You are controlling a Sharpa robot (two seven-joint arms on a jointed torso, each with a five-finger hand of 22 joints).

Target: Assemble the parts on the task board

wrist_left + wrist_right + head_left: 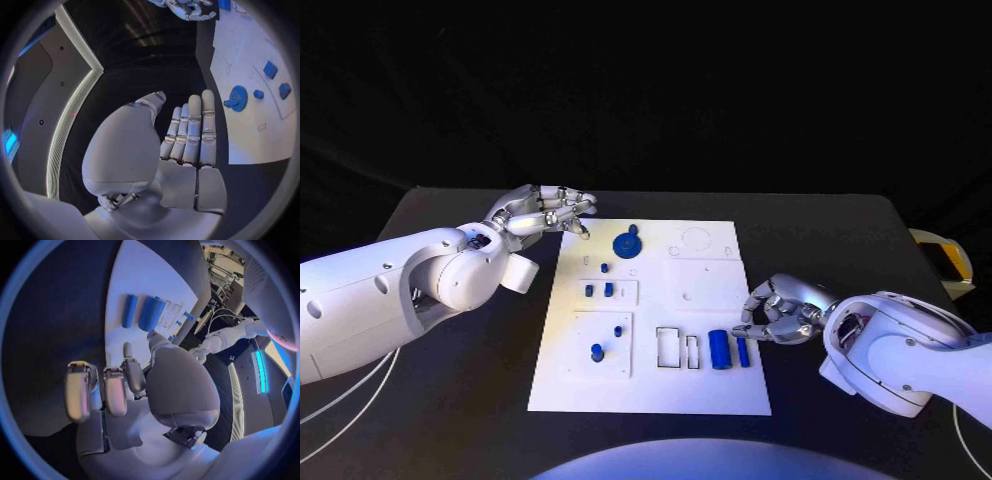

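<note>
Head view shows you a white task board [718, 390] carrying blue parts [721, 348]; left hand [542, 212] and right hand [780, 312] hold nothing, left fingers part open, right fingers curled shut.

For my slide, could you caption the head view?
Both hands, left and right, hover empty beside the task board.

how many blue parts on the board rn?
8: round disc at the far end, a small peg just below it, two small ones left-middle, one peg lower left, another above it, two cylinders by the right hand. None obviously hidden.
</note>
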